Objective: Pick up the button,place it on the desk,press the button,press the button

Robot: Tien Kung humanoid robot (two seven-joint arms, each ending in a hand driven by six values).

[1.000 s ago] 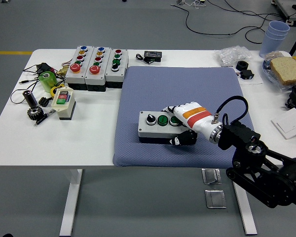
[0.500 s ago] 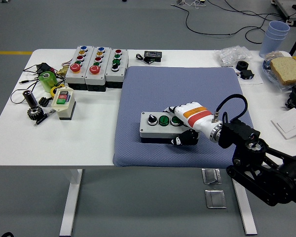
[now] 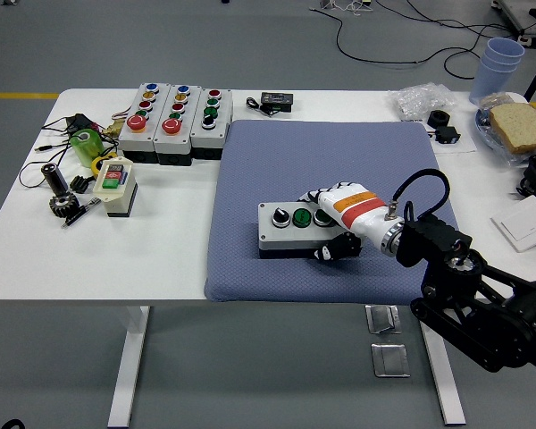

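A grey button box (image 3: 286, 228) with a black knob and a green button on top lies flat on the blue mat (image 3: 330, 152). My right hand (image 3: 335, 223), in a white glove with an orange band, is shut on the box's right end. Its fingers lie over the top and the thumb presses the front side, hiding the rightmost button. The black right arm (image 3: 456, 277) comes in from the lower right. My left arm is out of view.
Three grey button boxes (image 3: 174, 121) stand at the back left, with a small beige switch box (image 3: 114, 183), a green object and tools nearby. A black device (image 3: 275, 101) lies behind the mat. Cups (image 3: 502, 63), bread (image 3: 523, 125) and papers sit at right.
The right hand and the button box have shifted slightly to the right on the mat, still gripped the same way.
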